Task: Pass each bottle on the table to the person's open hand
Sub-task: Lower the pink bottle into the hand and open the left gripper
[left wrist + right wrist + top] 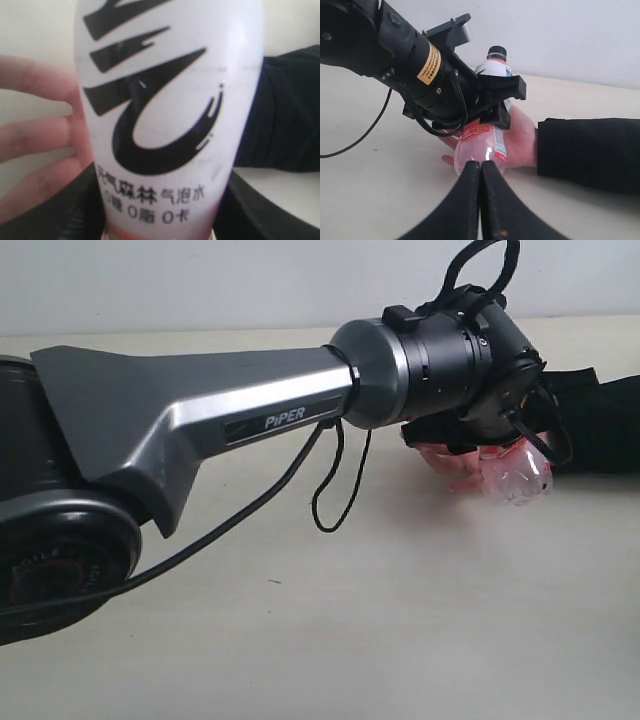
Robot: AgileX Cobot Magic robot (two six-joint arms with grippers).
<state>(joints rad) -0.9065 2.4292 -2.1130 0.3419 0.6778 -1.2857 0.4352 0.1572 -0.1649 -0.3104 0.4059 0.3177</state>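
While my left gripper [495,107] clamps the pink-and-white bottle [482,147] mid-body over the person's open hand [520,137], three o'clock in the exterior view, I judge it light, slick and crushable. My right gripper [481,172] is closed and empty.

1. This looks like a robot lab or test room, going by the equipment and the plain surroundings.
2. A large grey and black robot arm [200,410] marked "PiPER" reaches from 9 o'clock across the exterior view toward 2 o'clock.
3. A thin black cable [322,527] hangs in loose loops under the arm, near the centre.
4. A yellow printed sticker [430,63] sits on the arm's black wrist.
5. The table [400,640] is wide, pale cream and plain, filling the view from 3 through 6 to 9 o'clock.
6. A plain whitish wall [200,280] stands behind it at 12 o'clock.
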